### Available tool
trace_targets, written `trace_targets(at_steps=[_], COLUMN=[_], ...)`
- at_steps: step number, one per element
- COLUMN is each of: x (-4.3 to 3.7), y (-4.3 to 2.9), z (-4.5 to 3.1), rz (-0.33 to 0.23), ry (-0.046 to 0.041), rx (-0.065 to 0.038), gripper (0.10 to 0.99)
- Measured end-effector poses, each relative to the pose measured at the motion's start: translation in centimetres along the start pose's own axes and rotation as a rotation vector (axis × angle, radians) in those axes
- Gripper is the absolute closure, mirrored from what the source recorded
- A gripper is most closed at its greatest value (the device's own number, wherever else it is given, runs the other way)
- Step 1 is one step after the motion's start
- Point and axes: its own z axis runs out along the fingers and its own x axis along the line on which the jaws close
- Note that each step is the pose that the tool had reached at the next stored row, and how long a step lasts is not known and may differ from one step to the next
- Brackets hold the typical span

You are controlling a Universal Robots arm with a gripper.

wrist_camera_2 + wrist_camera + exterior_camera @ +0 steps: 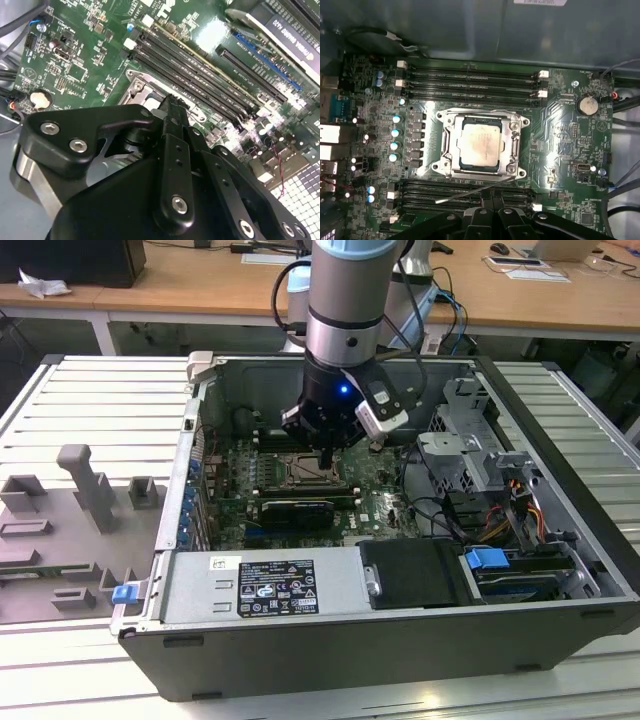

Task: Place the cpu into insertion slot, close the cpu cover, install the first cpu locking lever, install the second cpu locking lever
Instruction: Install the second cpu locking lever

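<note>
In the first wrist view the cpu (480, 141) already sits in the slot (451, 162), and the cover (514, 131) lies closed around it. Just beside the slot, one thin lever (470, 193) stands loose and slanted, so I judge the locking is not finished. The claw (326, 455) hangs close above the slot, fingers closed together and holding nothing that I can see.

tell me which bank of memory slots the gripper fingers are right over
The bank on the gripper side of the cpu; the other bank lies across the socket by the case wall.
</note>
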Motion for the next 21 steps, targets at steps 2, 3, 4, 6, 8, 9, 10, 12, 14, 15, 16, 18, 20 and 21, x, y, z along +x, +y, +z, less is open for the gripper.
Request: trace_targets(at_steps=[2, 3, 4, 6, 8, 9, 10, 12, 14, 15, 16, 18, 20, 21], x=[0.02, 0.02, 0.02, 0.04, 0.07, 0.08, 0.09, 0.11, 0.13, 0.14, 0.15, 0.16, 0.16, 0.19], y=[-0.01, -0.01, -0.01, -0.04, -0.04, -0.05, -0.05, -0.05, -0.05, -0.05, -0.11, -0.22, -0.3, -0.35], z=[0.02, 0.02, 0.06, 0.1, 0.11, 0.11, 0.11, 0.11, 0.11, 0.11, 0.1, 0.1, 0.13, 0.14], rz=[0.0, -0.001, -0.001, -0.001, -0.001, -0.001, -0.001, -0.001, -0.001, 0.0, -0.001, 0.0, 0.0, 0.0], ry=[0.0, 0.0001, 0.0001, 0.0, 0.0, 0.0, 0.0, 0.0, 0.0, 0.0, 0.0004, 0.0046, 0.0077, 0.0078], rx=[0.0, 0.0, 0.0, 0.0, 0.0, 0.0, 0.0, 0.0, 0.0, 0.0, -0.001, -0.004, -0.008, -0.011], gripper=[0.98, 0.98, 0.98, 0.98, 0.98, 0.98, 0.98, 0.98, 0.98, 0.98, 0.98, 0.98, 0.98, 0.98])
